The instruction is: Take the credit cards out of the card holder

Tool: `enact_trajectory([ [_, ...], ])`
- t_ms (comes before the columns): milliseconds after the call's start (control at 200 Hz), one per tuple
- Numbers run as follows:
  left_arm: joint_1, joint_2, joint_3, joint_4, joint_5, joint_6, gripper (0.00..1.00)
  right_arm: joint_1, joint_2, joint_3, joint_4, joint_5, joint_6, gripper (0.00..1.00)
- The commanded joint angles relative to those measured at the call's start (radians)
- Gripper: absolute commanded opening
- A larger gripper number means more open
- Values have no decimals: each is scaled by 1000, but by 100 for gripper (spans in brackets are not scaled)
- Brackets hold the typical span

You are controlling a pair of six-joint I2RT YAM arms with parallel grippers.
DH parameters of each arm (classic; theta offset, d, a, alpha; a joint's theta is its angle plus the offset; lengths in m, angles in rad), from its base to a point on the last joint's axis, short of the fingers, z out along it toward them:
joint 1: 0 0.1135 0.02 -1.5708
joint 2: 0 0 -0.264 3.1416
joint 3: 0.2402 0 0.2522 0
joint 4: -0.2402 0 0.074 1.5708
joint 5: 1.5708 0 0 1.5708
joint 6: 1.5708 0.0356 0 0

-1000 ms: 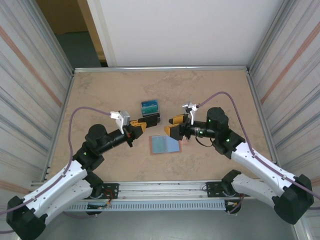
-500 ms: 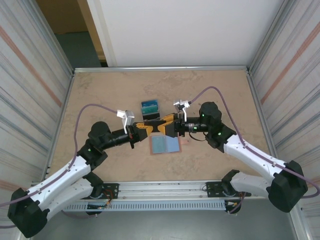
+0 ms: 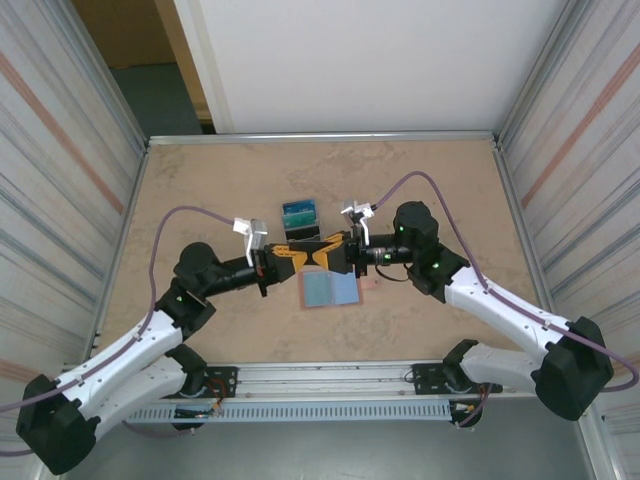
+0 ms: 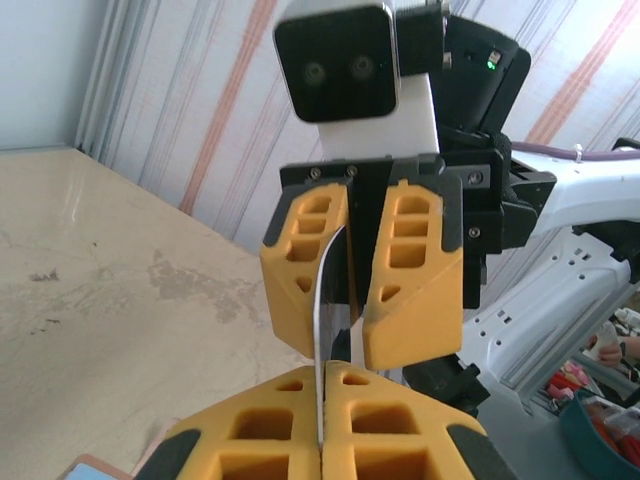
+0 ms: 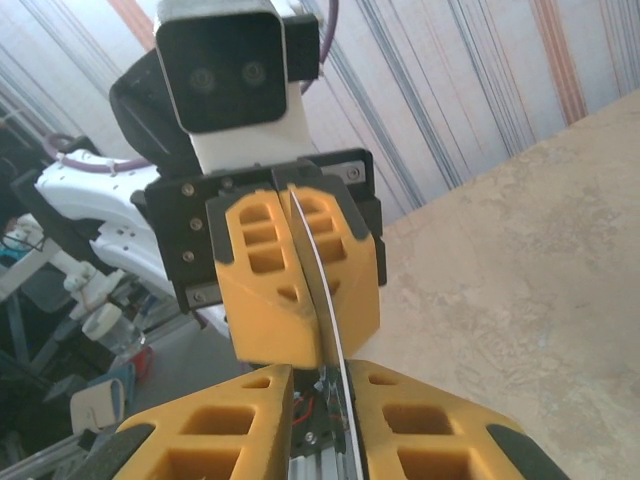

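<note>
Nearest the arm bases, the card holder (image 3: 330, 290) lies opened flat on the desk (image 3: 200, 190), blue-grey inside up, with both tools above its far edge. There a credit card (image 4: 322, 310) hangs edge-on in mid-air. The left tool (image 4: 322, 378) is closed tight on one end of it. The right tool (image 5: 322, 378) faces it tip to tip, its jaws narrowly apart on either side of the other end; the right wrist view shows a gap wider than the card.

This looks like a hand-over. To do it well, I judge the right tool should close fully and squarely on the card before the left tool lets go. The card bows a little between them, so neither arm should push toward the other or twist. Once the grip is sure, the left tool should open and draw straight back. Farther off, an open box with blue and teal cards in it stands on the desk, best kept clear of.
</note>
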Motion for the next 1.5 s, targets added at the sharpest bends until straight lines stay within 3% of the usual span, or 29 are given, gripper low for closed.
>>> enact_trajectory([
  [0, 21, -22, 25, 40, -22, -13, 0, 13, -39, 17, -48, -13, -41, 20],
  [130, 22, -16, 33, 40, -14, -12, 0, 15, -37, 16, -40, -20, -41, 19],
  [291, 22, -2, 39, 40, -10, -17, 0, 29, -25, 31, -32, -37, -50, 6],
  [466, 23, -16, 64, -46, -29, 29, 1, 31, -40, 43, -93, -14, -93, 0],
  [626, 24, -37, 148, -250, -58, 142, 39, 33, -68, 81, -278, 51, -181, 0],
  [762, 22, -22, 263, -450, -80, 267, 49, 32, -85, 117, -410, 79, -248, 0],
  [1042, 23, 175, 598, -928, 48, 549, 49, 33, -95, 155, -551, 70, -328, 0],
  [1183, 20, 254, 696, -1044, 119, 636, 49, 33, -90, 165, -589, 63, -354, 0],
  [1493, -26, 345, 788, -1212, 105, 784, 50, 32, -83, 171, -609, 26, -369, 0],
])
